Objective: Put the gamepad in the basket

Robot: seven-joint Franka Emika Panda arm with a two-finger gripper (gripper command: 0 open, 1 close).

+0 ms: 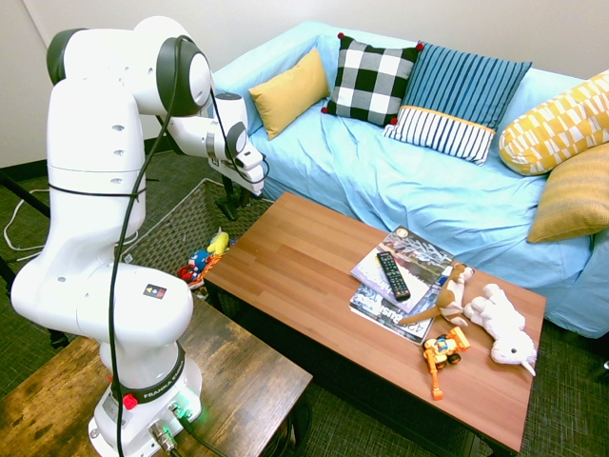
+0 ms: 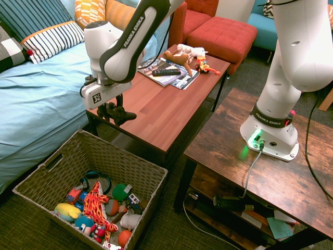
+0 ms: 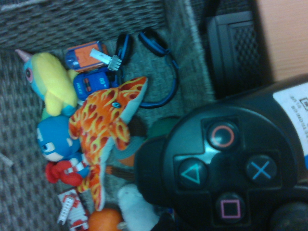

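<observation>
My gripper (image 2: 115, 108) is shut on the black gamepad (image 2: 123, 115) and holds it in the air over the far end of the woven basket (image 2: 136, 172), just off the coffee table's end. In the first exterior view the gripper (image 1: 231, 197) and the dark gamepad (image 1: 229, 210) hang over the basket (image 1: 176, 227) beside the sofa. The wrist view looks down past the gamepad's button face (image 3: 226, 168) into the basket's weave (image 3: 29, 187), where several toys lie.
An orange fish plush (image 2: 94, 205), blue headphones (image 2: 99, 180) and other toys fill the basket's near half. The wooden coffee table (image 2: 166, 112) carries a remote (image 2: 166, 72), magazines (image 2: 179, 79) and plush toys (image 2: 184, 52). The blue sofa (image 2: 36, 99) borders the basket.
</observation>
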